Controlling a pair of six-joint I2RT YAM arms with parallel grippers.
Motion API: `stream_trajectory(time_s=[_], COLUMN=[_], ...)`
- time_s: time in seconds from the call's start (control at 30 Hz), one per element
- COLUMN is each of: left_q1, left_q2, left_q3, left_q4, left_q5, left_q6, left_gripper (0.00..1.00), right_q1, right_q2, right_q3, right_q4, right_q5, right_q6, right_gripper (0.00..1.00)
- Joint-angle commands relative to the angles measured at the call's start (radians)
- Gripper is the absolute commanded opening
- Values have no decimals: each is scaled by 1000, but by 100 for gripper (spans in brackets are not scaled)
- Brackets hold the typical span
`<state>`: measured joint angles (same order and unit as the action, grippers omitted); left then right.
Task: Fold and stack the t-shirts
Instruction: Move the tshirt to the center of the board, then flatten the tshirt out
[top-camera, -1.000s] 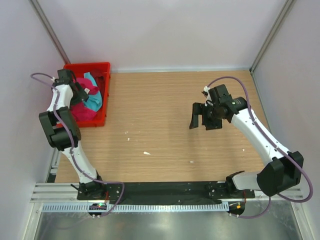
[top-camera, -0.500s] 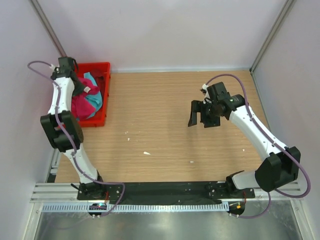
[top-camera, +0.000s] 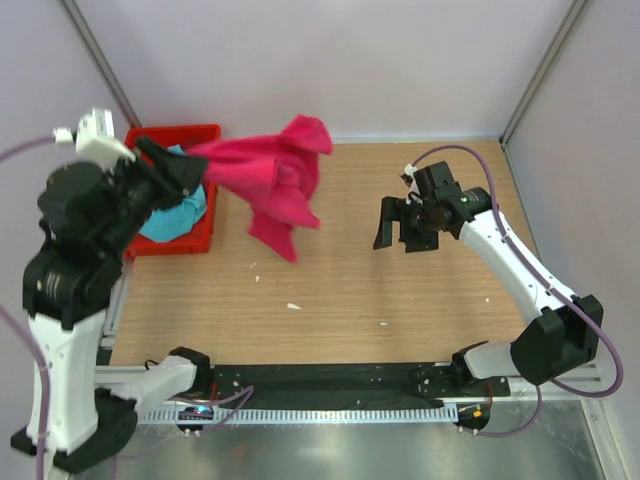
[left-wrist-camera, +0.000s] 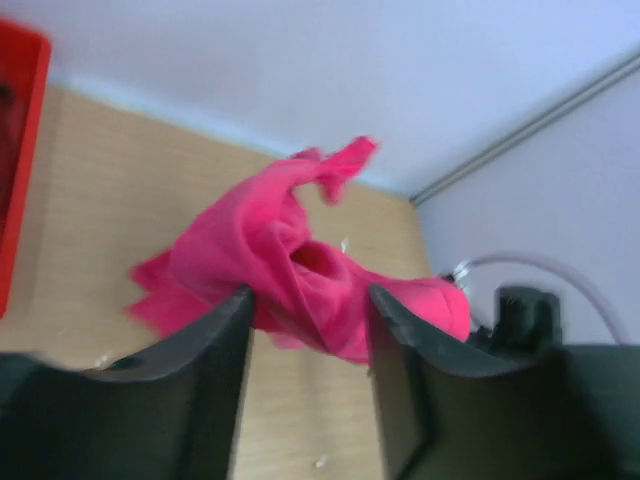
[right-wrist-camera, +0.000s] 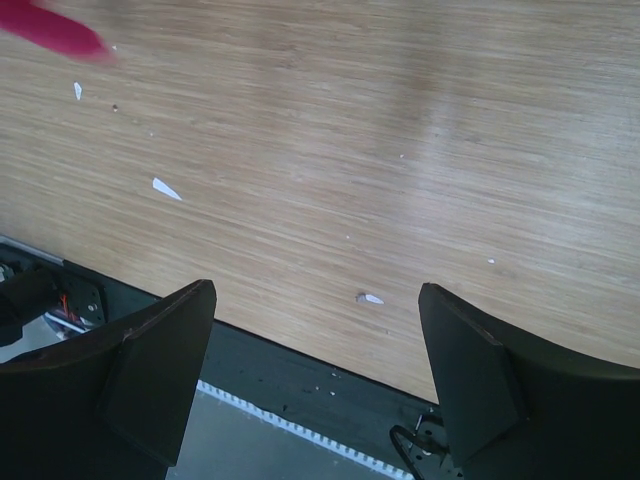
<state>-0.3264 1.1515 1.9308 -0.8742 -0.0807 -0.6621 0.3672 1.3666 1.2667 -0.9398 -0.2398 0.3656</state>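
Pink t-shirt (top-camera: 280, 180): streamed ahead of the raised left gripper (top-camera: 185, 170), cloth between its part-spread jaws, hold not determinable, apparently hoisted clear for spreading; right gripper (top-camera: 400, 237) stood agape and empty, well apart.

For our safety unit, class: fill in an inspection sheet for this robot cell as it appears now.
Surface: wooden table.
Job's things: pink t-shirt in the air, unfolded; turquoise t-shirt crumpled in the red crate.
Clutter: small white scraps on the table.
Grippers: left gripper part-open, the pink t-shirt between its jaws; right gripper open, empty, above the table.
Cables: purple cable looping over the right arm.
Surroundings: pale walls; nothing else seen.
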Motion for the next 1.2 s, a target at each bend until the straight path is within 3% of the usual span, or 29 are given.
stream_trajectory(time_s=[0.0, 0.03, 0.07, 0.1, 0.23, 0.37, 0.47, 0.57, 0.67, 0.7, 0.83, 1.03, 1.07, 1.17], left_q1=[-14, -14, -14, -14, -14, -14, -16, -57, -103, -124, -296, -303, -303, -298], left_q2=[-158, -214, -316, -353, -486, -460, -319, -126, 91, 132, 149, 146, 142, 125], left_q3=[-345, -419, -490, -592, -775, -932, -1047, -1083, -1037, -1011, -994, -1040, -1058, -1105], left_q4=[-169, -174, -192, -219, -282, -118, 47, 174, 173, 167, 152, 75, 72, 86], left_q5=[10, 13, 16, 13, 16, 169, 292, 291, 295, 291, 122, 38, 32, 24], left_q6=[-70, -74, -77, -82, -93, -116, -117, -70, -37, -39, -86, -174, -179, -188], left_gripper=[53, 67, 97, 100, 100, 99, 95, 88, 78, 78, 93, 94, 94, 99], right_q1=[6, 6, 6, 6, 7, 6, 9, 4, -26, -36, -42, -40, -40, -40], right_q2=[-58, -67, -73, -80, -83, -17, 43, 156, 273, 302, 429, 545, 555, 569], right_q3=[33, 30, 17, 8, -64, -87, -76, -67, -62, -59, 37, 109, 105, 108], right_q4=[15, 9, 6, 4, 19, 19, 53, 128, 193, 208, 197, 228, 243, 268], right_q5=[-10, -6, -4, -4, -6, 28, 48, 30, 39, 43, 94, 73, 65, 40], right_q6=[13, 15, 15, 16, 24, 32, 36, 61, 78, 76, 0, -45, -47, -45], right_gripper=[89, 89, 89, 90, 90, 89, 81, 70, 73, 79, 82, 77, 75, 55])
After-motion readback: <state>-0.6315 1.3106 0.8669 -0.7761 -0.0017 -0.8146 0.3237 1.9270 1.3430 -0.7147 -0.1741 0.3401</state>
